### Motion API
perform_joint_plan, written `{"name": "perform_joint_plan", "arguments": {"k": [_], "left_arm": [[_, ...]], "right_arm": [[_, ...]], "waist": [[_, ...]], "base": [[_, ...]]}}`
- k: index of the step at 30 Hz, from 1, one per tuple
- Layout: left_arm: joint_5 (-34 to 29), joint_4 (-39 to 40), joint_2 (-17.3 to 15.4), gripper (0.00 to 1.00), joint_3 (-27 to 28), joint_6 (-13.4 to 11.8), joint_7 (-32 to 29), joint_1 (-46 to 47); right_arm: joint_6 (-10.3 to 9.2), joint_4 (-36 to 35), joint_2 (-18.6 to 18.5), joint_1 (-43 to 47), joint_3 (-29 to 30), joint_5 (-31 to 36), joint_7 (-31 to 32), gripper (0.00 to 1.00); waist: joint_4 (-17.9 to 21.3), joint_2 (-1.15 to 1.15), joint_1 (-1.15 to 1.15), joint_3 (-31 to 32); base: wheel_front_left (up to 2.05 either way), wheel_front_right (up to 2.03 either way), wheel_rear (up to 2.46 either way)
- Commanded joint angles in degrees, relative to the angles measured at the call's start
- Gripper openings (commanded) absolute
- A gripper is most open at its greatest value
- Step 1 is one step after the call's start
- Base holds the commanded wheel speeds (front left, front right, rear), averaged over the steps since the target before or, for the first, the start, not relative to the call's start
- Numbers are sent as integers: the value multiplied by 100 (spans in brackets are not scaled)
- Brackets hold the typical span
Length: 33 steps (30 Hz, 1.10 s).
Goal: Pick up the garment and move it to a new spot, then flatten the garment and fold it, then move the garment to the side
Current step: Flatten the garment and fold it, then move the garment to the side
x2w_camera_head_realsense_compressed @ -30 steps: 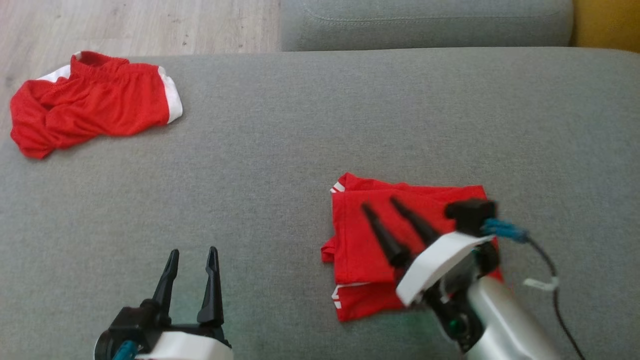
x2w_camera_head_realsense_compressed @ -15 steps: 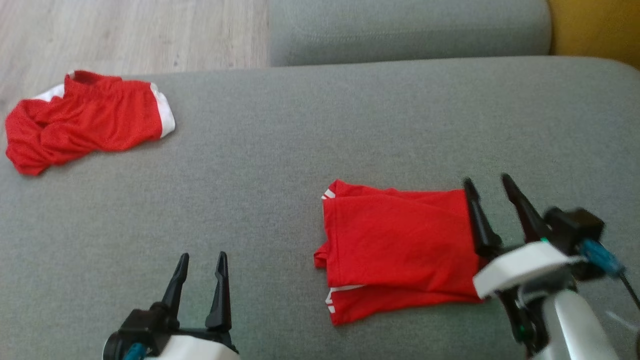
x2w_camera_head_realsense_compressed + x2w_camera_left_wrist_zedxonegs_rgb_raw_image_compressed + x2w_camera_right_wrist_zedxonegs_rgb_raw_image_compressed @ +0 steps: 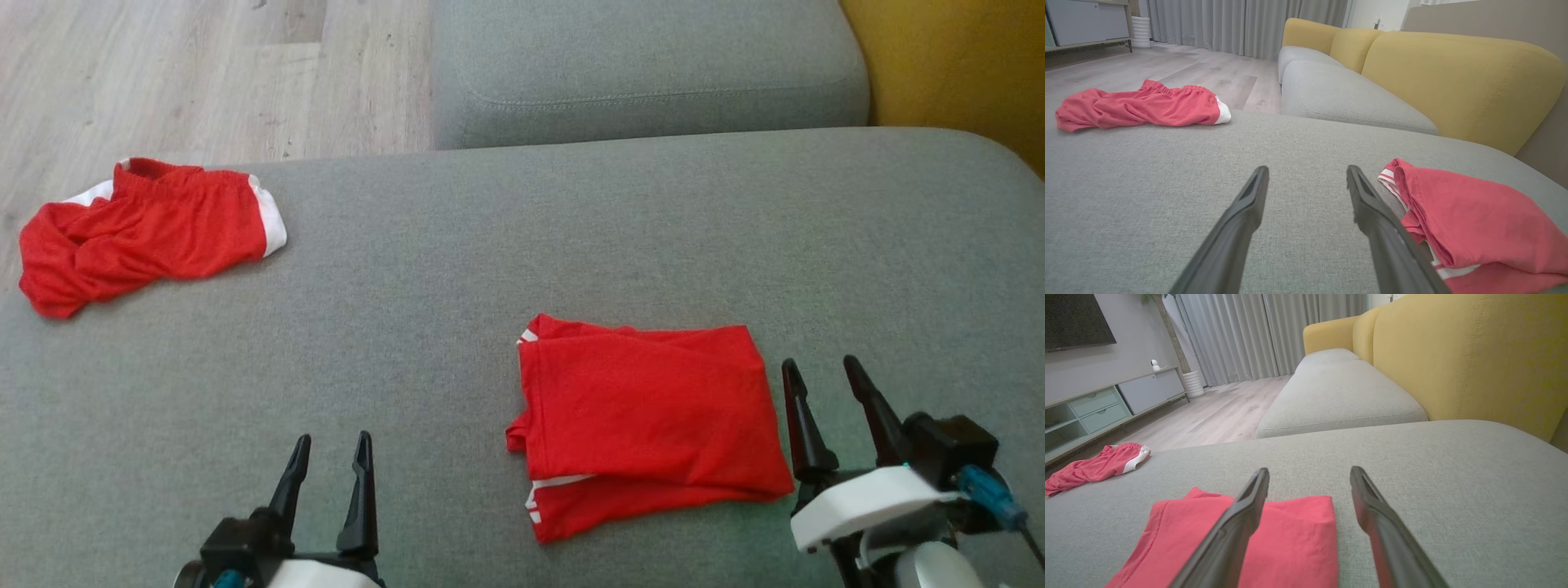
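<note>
— What are the hands doing?
— Nearest us, the left hand (image 3: 333, 437) and the right hand (image 3: 819, 361) both hover empty, fingers apart. The right one is just beside the folded red garment (image 3: 645, 416).
— And the garment itself?
— It's flat on the grey sofa seat (image 3: 457, 269), right of middle. Crumpled red shorts (image 3: 139, 233) lie well apart, at the far left corner.

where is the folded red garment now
In the head view, the folded red garment lies on the grey cushion, right of centre, just left of the open right gripper.
</note>
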<state>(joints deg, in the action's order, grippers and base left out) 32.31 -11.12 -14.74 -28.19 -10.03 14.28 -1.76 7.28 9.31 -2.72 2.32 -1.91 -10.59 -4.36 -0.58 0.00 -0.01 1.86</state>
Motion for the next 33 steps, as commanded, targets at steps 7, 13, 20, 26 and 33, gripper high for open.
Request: {"name": "perform_joint_plan", "arguments": {"k": [7, 13, 20, 26, 33], "left_arm": [[-55, 27, 46, 100, 384, 22, 71, 87], [-137, -8, 48, 100, 509, 17, 71, 57], [-194, -31, 62, 100, 569, 46, 72, 34], [-214, -46, 79, 100, 584, 66, 72, 38], [-251, -45, 102, 100, 575, 90, 72, 70]], "right_arm": [[21, 28, -16, -125, -190, 4, -134, 100], [21, 135, -16, -147, -190, -3, -162, 100], [21, 205, -16, -185, -233, -11, -179, 100], [21, 219, -16, -198, -242, 11, -171, 100], [21, 367, -16, -376, 21, 224, 234, 100]], "waist": [[-12, 0, 1, 10], [-37, 0, 1, 13], [-37, 0, 1, 5], [-41, 0, 1, -12], [-99, 0, 1, -88]], "base": [[0, 0, 0], [0, 0, 0], [0, 0, 0], [0, 0, 0], [0, 0, 0]]}}
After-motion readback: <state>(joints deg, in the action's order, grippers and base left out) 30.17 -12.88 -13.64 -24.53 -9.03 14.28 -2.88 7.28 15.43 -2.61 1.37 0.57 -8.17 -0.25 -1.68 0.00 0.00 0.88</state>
